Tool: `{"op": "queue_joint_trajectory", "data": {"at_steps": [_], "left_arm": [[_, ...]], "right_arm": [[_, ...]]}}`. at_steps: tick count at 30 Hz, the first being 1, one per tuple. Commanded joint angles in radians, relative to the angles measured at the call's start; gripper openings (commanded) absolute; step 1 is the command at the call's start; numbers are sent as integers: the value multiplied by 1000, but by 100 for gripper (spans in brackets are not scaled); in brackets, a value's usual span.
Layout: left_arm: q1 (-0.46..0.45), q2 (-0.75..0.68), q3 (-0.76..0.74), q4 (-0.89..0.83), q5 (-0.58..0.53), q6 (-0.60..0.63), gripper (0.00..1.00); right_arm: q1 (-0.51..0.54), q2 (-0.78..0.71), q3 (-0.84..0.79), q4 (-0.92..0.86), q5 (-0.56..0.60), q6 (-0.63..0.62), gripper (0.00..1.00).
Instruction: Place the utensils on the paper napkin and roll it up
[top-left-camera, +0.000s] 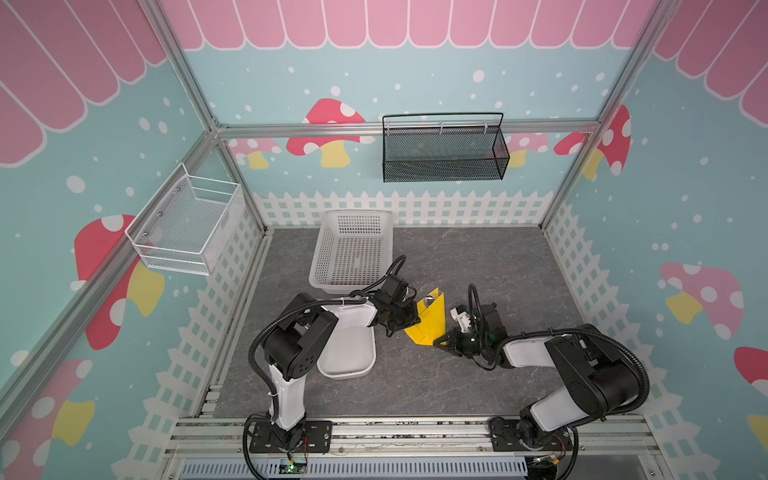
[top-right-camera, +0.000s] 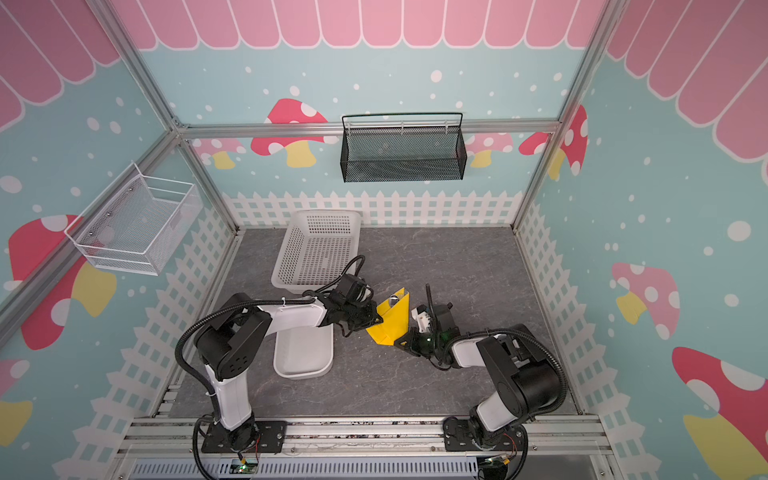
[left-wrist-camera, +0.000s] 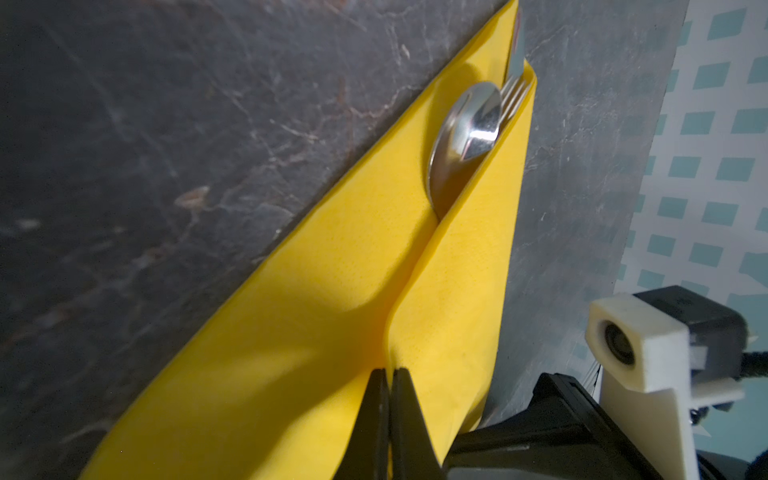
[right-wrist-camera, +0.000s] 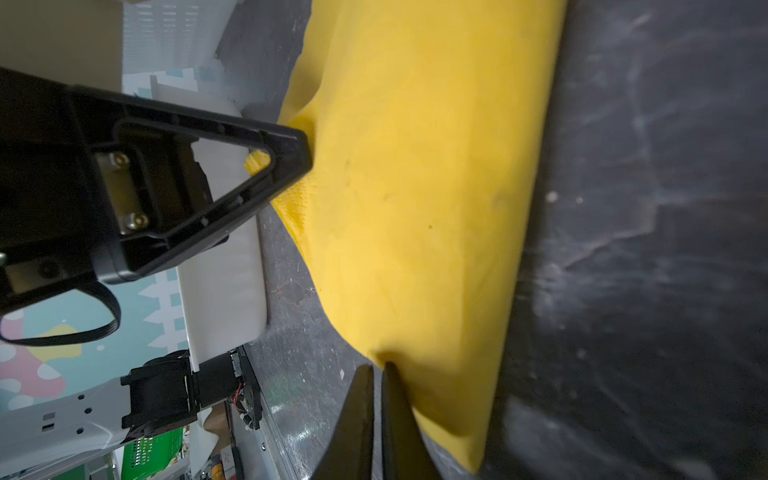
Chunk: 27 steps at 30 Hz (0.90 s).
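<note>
The yellow paper napkin (top-left-camera: 430, 322) (top-right-camera: 392, 320) lies mid-table, folded over the utensils. In the left wrist view a flap of the napkin (left-wrist-camera: 332, 311) covers the handles. The spoon bowl (left-wrist-camera: 469, 133), fork tines (left-wrist-camera: 513, 97) and a knife tip (left-wrist-camera: 517, 54) stick out at the far end. The spoon (top-left-camera: 429, 298) also glints in a top view. My left gripper (top-left-camera: 406, 327) (left-wrist-camera: 390, 372) is shut on the napkin's left edge. My right gripper (top-left-camera: 437, 343) (right-wrist-camera: 376, 368) is shut on its near corner, where the napkin (right-wrist-camera: 436, 208) puckers.
A white oblong tray (top-left-camera: 349, 357) sits under my left arm, close to the napkin. A white perforated basket (top-left-camera: 328, 249) stands behind it. A black mesh basket (top-left-camera: 444, 149) hangs on the back wall and a white wire basket (top-left-camera: 187, 224) on the left wall.
</note>
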Motion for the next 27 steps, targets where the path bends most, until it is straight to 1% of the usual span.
{"op": "queue_joint_trajectory", "data": {"at_steps": [1, 5, 7, 10, 13, 15, 17, 23, 27], "left_arm": [[3, 16, 21, -17, -15, 11, 3], [4, 16, 20, -16, -13, 12, 3], [2, 16, 20, -17, -14, 14, 3], [4, 15, 18, -16, -13, 14, 3], [4, 15, 20, -16, -11, 14, 3], [3, 12, 19, -16, -16, 12, 3], [3, 10, 18, -13, -17, 9, 3], [3, 12, 20, -12, -11, 6, 3], [3, 15, 19, -6, -4, 4, 3]], "right_arm": [[5, 15, -23, 5, 34, -5, 10], [5, 16, -8, -42, 53, -24, 10], [5, 2, 5, -66, 38, -31, 10], [1, -68, 19, -76, 22, -34, 11], [-28, -152, 30, -113, 60, -36, 12], [-53, -178, 30, -114, 77, -35, 12], [-65, -169, 40, -114, 74, -42, 12], [-66, -68, 40, -86, 20, -36, 12], [-66, -53, 0, -86, 56, -42, 11]]}}
